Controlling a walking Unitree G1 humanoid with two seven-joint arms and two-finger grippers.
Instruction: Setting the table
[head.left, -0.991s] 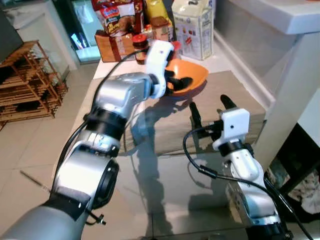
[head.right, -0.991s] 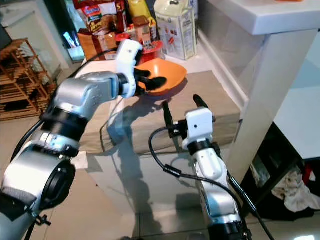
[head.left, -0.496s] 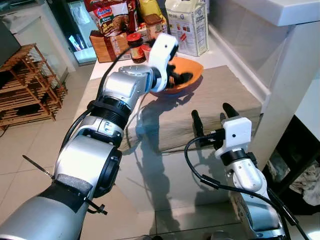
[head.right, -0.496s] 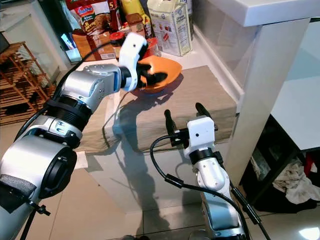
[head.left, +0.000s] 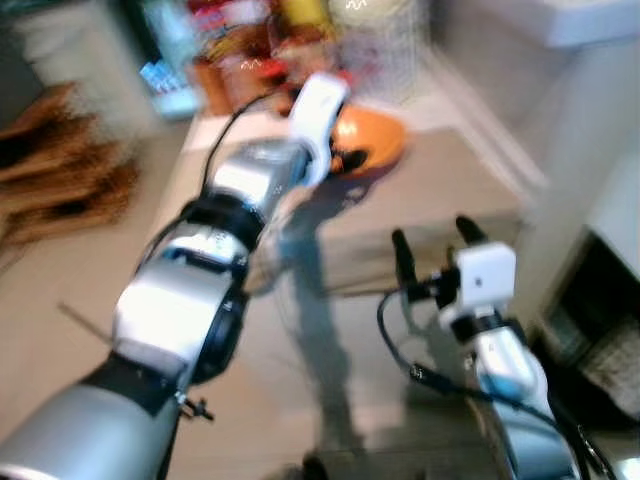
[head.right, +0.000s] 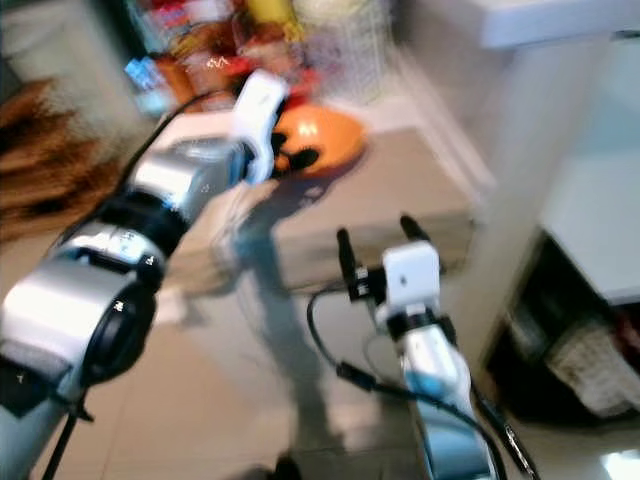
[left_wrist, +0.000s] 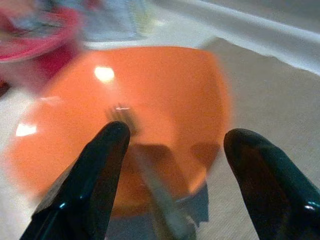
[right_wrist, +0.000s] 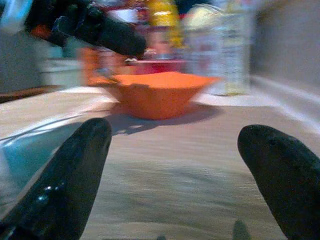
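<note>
**Orange bowl at the mat's back edge**

The left claw (left_wrist: 170, 150) is hovering released over the orange bowl (head.left: 372, 140), which looks light, rigid and slick; its rim seems the best hold. The right claw (head.left: 432, 238) is waiting spread near the front edge.

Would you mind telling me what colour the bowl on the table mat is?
The bowl is plain orange, clearest in the left wrist view.

Two silver arms with black joint bands are seen, each ending in a white wrist block and two long black fingers: left gripper (head.left: 350, 158), right gripper (head.left: 435, 238). Black cables are looped beside both forearms.
</note>
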